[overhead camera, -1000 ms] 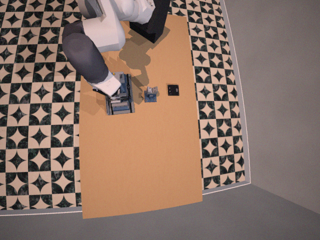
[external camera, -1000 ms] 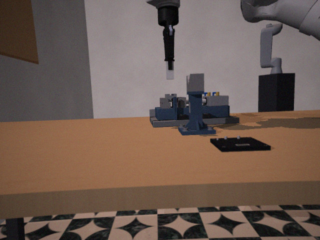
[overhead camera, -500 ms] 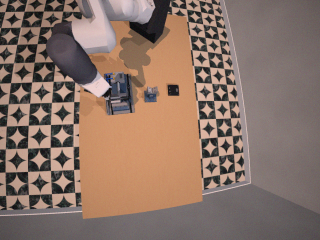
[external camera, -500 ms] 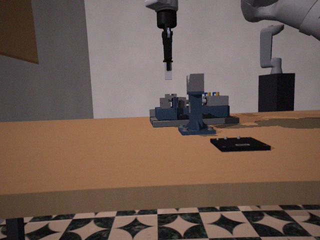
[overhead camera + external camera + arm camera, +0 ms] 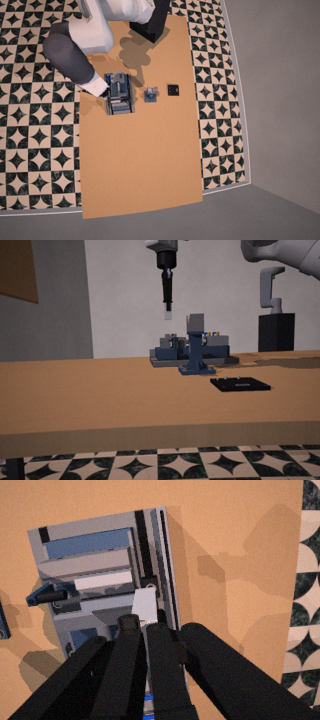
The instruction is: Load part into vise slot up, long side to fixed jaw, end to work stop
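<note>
The vise (image 5: 119, 94) (image 5: 191, 352) (image 5: 100, 580) stands on the table with its jaws open. A pale oblong block, the part (image 5: 102, 580), lies between the jaws. Its long side is along the grey jaw face on the side away from the air cylinder (image 5: 217, 340). The work stop (image 5: 50, 596), a black rod on a blue bracket, is by the part's left end; I cannot tell whether they touch. My gripper (image 5: 168, 314) (image 5: 147, 603) is shut, with nothing between its pale fingertip pads. It hangs above the vise, over the part's other end.
The black infeed plate (image 5: 173, 89) (image 5: 240, 384) is bare. The blue V-block stand (image 5: 150, 94) (image 5: 195, 353) stands between the plate and the vise, with nothing in it. The arm's dark base (image 5: 276, 331) is at the table's far end.
</note>
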